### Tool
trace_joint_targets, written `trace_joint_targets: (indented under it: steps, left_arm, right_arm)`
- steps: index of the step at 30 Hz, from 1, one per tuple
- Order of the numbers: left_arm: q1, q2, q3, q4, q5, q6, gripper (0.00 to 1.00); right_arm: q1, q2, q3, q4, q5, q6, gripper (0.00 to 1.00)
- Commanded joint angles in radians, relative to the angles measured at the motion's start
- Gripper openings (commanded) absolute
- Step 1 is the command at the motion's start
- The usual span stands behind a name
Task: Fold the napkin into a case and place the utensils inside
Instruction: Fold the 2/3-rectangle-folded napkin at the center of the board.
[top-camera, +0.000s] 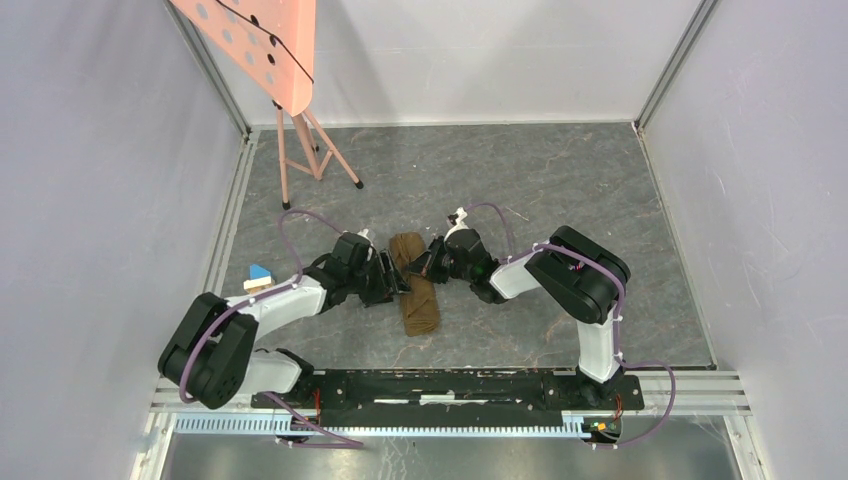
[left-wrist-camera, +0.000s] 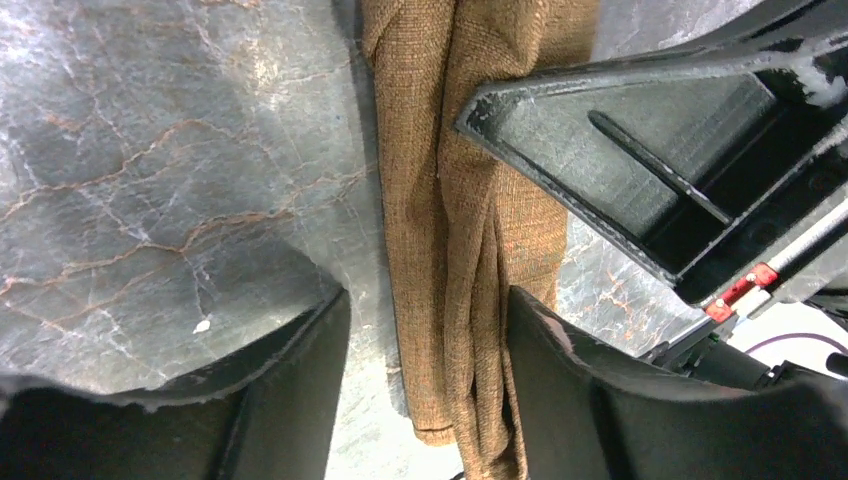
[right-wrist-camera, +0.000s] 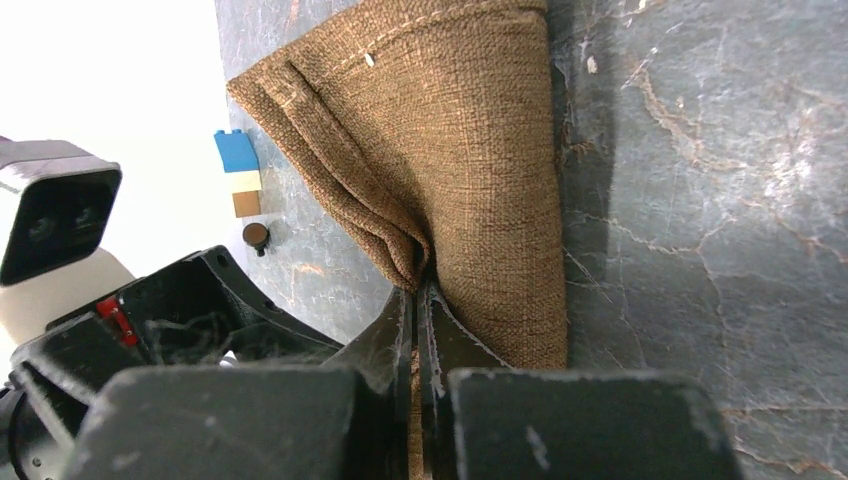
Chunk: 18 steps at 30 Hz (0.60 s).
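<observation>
The napkin (top-camera: 418, 300) lies mid-table as a narrow, long, multi-layered tan-brown strip. My right gripper (top-camera: 428, 268) is shut on a fold of it; in the right wrist view the cloth (right-wrist-camera: 470, 150) bunches into the closed jaws of the gripper (right-wrist-camera: 415, 300). My left gripper (top-camera: 395, 281) is open at the strip's left side. In the left wrist view the gripper (left-wrist-camera: 430, 340) straddles the cloth (left-wrist-camera: 450, 200), which touches the right finger (left-wrist-camera: 570, 370) and leaves a gap to the left finger. The right gripper's body (left-wrist-camera: 680, 150) is just beyond. No utensils are in view.
A small blue-and-wood block (top-camera: 259, 277) sits on the table left of the left arm and also shows in the right wrist view (right-wrist-camera: 238, 172). A pink perforated board on a stand (top-camera: 265, 40) is at the back left. Walls enclose three sides.
</observation>
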Motion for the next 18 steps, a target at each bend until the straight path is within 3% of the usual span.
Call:
trace_joint_targets:
  steps: [1,4,8,12,14,18]
  left_arm:
    - [-0.002,0.047,0.001,0.033,-0.034,0.031,0.59]
    - [-0.002,0.034,-0.033,0.064,-0.048,0.011,0.46]
    - [-0.002,0.031,-0.079,0.129,-0.026,-0.019,0.38]
    - [-0.002,0.062,-0.155,0.299,0.029,-0.113,0.33]
    - [-0.003,0.078,-0.190,0.375,0.041,-0.163,0.29]
    - [-0.029,0.086,-0.249,0.512,0.021,-0.251,0.27]
  right_arm:
    - [0.011,-0.011,0.026,0.022,0.002,-0.030,0.00]
    - [0.011,-0.017,0.044,0.005,-0.048,-0.084,0.02]
    - [-0.001,-0.053,0.108,-0.120,-0.162,-0.292,0.36]
    - [-0.024,-0.107,0.123,-0.242,-0.272,-0.509,0.54]
    - [-0.037,-0.138,0.117,-0.312,-0.291,-0.608,0.57]
    - [-0.042,-0.195,0.127,-0.461,-0.167,-0.792,0.59]
